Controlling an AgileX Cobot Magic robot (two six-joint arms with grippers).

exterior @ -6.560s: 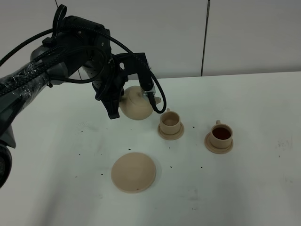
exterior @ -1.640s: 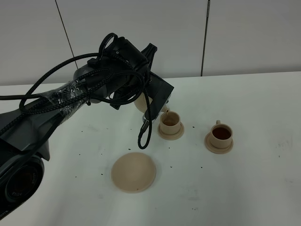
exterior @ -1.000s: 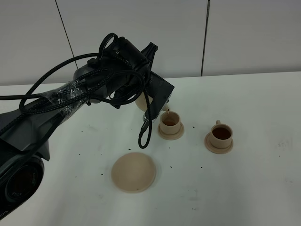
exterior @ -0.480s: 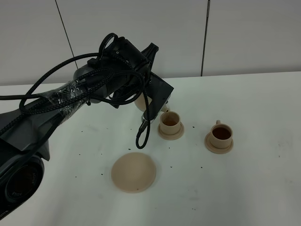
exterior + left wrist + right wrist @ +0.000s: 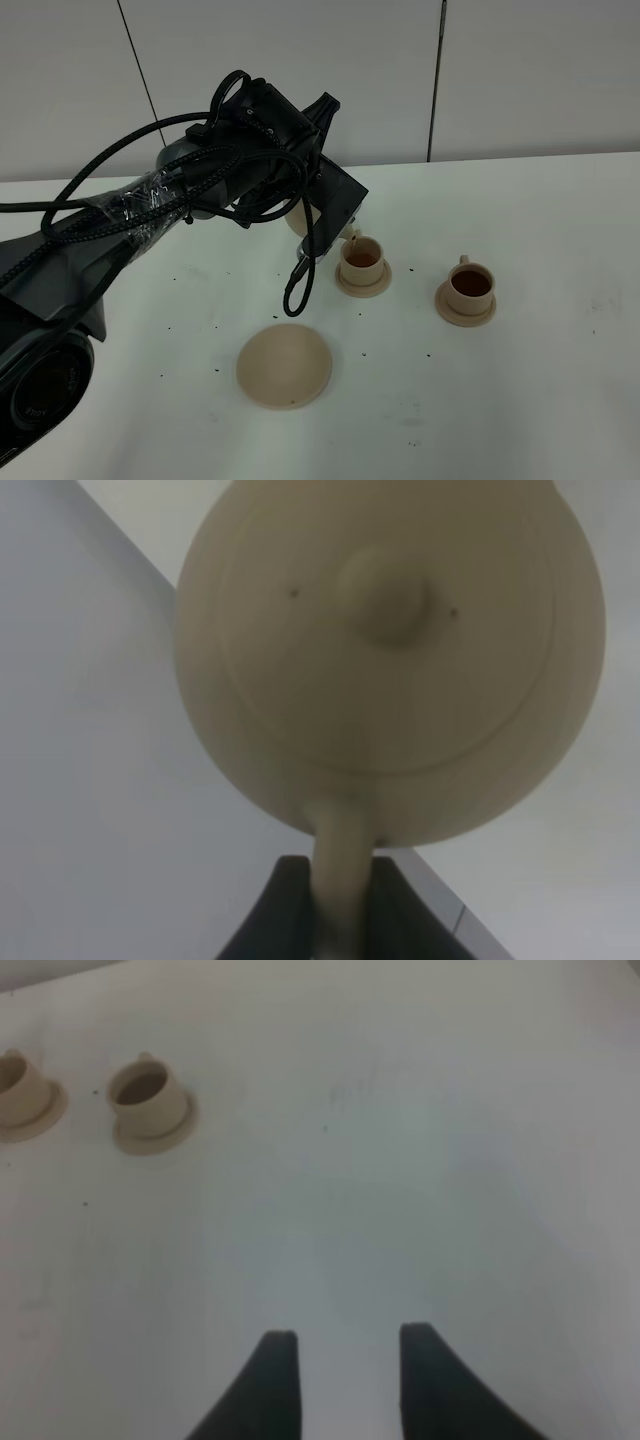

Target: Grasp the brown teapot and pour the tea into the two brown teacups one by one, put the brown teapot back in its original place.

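Note:
The brown teapot (image 5: 390,650) fills the left wrist view, lid and knob facing the camera. My left gripper (image 5: 340,875) is shut on its loop handle. In the high view the pot (image 5: 300,222) is tipped, mostly hidden behind the black arm, with its spout (image 5: 350,234) over the rim of the left teacup (image 5: 362,262), which holds some brown tea. The right teacup (image 5: 469,287) is full of dark tea. Both cups (image 5: 148,1100) (image 5: 20,1090) show small in the right wrist view. My right gripper (image 5: 347,1338) hangs open over bare table.
The wide flat saucer (image 5: 285,364) lies empty near the front of the white table (image 5: 560,380). A black cable loop (image 5: 298,290) dangles from the left arm between that saucer and the left cup. Dark specks dot the tabletop.
Several seconds ago the pot hung upright to the left of an empty left cup. It is now tipped over that cup, which holds tea. Over the last second only the cable loop swayed.

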